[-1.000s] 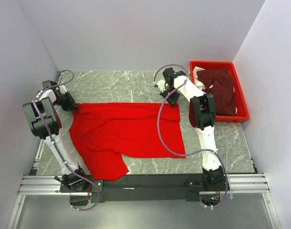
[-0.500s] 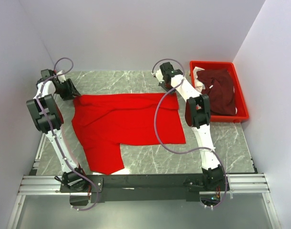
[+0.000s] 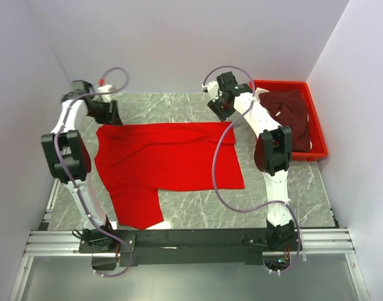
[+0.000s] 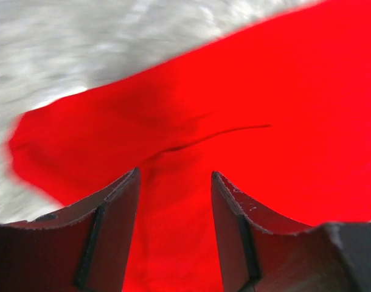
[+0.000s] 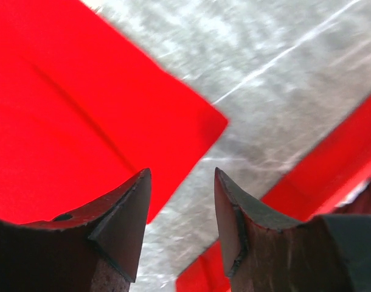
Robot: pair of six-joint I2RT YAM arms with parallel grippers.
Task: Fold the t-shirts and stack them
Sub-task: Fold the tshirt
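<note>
A bright red t-shirt [image 3: 166, 163] lies spread flat on the marble table, one sleeve reaching toward the front edge. My left gripper [image 3: 108, 113] hovers over its far left corner, open and empty; in the left wrist view the gripper [image 4: 175, 173] has only red cloth [image 4: 264, 91] under its jaws. My right gripper [image 3: 222, 106] hovers by the far right corner, open and empty; in the right wrist view the gripper [image 5: 182, 171] is over bare table beside the shirt's corner [image 5: 70, 109]. A dark maroon t-shirt [image 3: 289, 119] lies crumpled in the red tray [image 3: 318, 135], with white fabric [image 3: 260, 97] at its far left.
The red plastic tray stands at the back right against the side wall, and its wall shows in the right wrist view [image 5: 319, 176]. White walls close in the table on the left, back and right. Grey marble [image 3: 160, 106] shows beyond the shirt.
The shirt's far edge was drawn toward the back wall and laid flat. Both grippers have since let go of it, opened and lifted off the corners.
</note>
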